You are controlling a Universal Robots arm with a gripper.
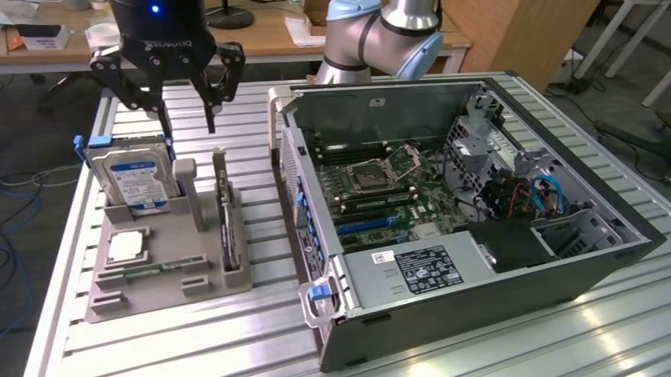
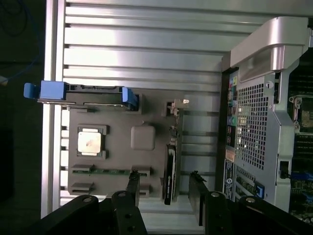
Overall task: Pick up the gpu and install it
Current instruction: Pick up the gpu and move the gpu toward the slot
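The gpu (image 1: 223, 214) is a thin dark card standing on its edge in a slot of the grey holder (image 1: 157, 292), at the holder's side nearer the computer case. Seen edge-on from above, the gpu (image 2: 170, 172) shows its silver bracket at one end. My black gripper (image 1: 188, 126) hangs open above the middle of the holder, clear of the card. In the wrist view my gripper (image 2: 164, 196) has one finger (image 2: 133, 188) on each side of the card's line, with nothing held.
A silver hard drive (image 1: 131, 182) with a blue-white label stands in the holder beside the gpu. A square silver chip (image 1: 126, 246) and a memory stick (image 1: 147, 271) lie in other recesses. The open computer case (image 1: 587, 259) lies at the exterior view's right, motherboard (image 1: 388, 188) exposed.
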